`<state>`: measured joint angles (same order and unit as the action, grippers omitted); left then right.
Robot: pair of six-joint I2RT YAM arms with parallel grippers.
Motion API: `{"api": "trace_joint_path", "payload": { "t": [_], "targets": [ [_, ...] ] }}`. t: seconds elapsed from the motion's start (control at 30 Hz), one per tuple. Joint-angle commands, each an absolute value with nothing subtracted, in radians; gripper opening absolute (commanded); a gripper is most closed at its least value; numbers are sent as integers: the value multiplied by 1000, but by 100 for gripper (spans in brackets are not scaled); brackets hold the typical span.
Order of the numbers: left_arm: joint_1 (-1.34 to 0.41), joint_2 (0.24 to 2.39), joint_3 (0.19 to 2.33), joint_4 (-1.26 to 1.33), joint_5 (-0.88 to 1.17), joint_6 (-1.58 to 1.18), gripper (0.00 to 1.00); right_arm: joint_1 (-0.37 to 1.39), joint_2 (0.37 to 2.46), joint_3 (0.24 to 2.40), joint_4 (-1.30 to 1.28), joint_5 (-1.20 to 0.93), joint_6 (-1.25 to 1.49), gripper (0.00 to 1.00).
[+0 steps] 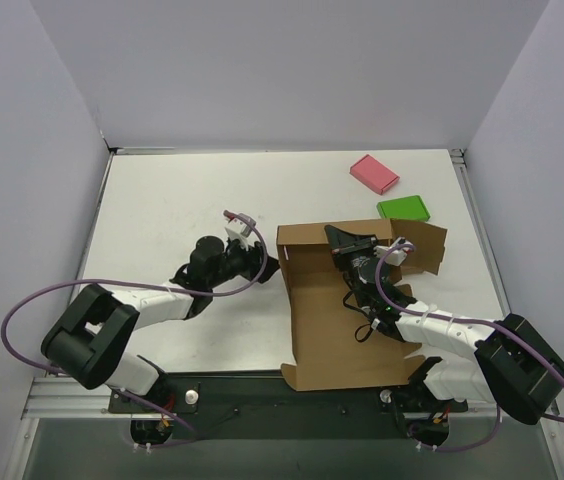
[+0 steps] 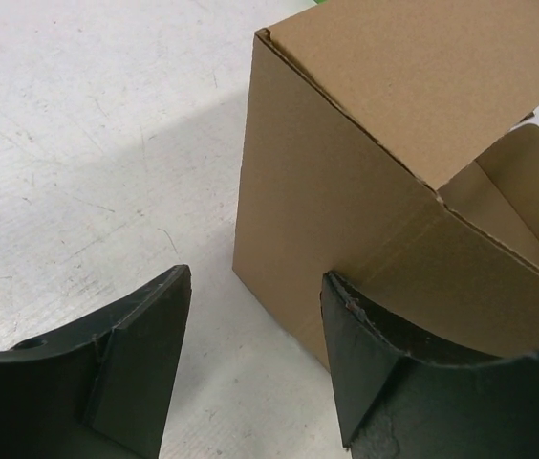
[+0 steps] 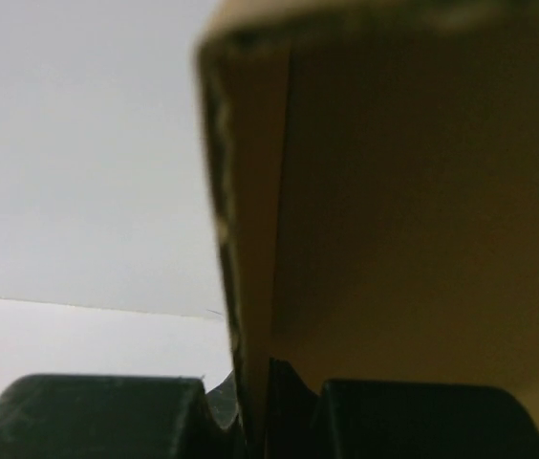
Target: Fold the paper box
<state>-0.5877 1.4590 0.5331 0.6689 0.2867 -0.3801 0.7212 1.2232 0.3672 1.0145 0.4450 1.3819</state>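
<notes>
The paper box point(image 1: 337, 330) is a big brown cardboard sheet lying right of the table's middle, with its far walls folded up. My right gripper point(image 1: 349, 240) reaches over the sheet and is shut on the raised far wall. In the right wrist view that wall point(image 3: 413, 220) stands edge-on, pinched in the right gripper point(image 3: 255, 392). My left gripper point(image 1: 262, 258) is just outside the box's left wall. In the left wrist view the left gripper point(image 2: 258, 277) is open over bare table, its right finger point(image 2: 375, 354) close against the box's side point(image 2: 346, 191).
A pink block point(image 1: 374, 173) and a green block point(image 1: 403, 208) lie beyond the box at the far right. Pale enclosure walls stand on three sides of the white table point(image 1: 182, 200). Both arm bases are at the near edge.
</notes>
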Motion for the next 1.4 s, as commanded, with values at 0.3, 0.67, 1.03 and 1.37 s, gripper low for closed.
{"api": "trace_joint_path", "payload": {
  "t": [0.3,0.67,1.03,1.37],
  "targets": [
    [-630,1420,511,864,480,-285,75,744,1241,354,991,396,1344,0],
    [-661,1382,495,815,472,-215,80,745,1250,360,986,396,1345,0],
    [-695,1327,439,801,371,-221,81,747,1250,362,983,396,1347,0],
    [-724,1307,420,799,328,-224,82,750,1238,360,969,397,1350,0]
  ]
}}
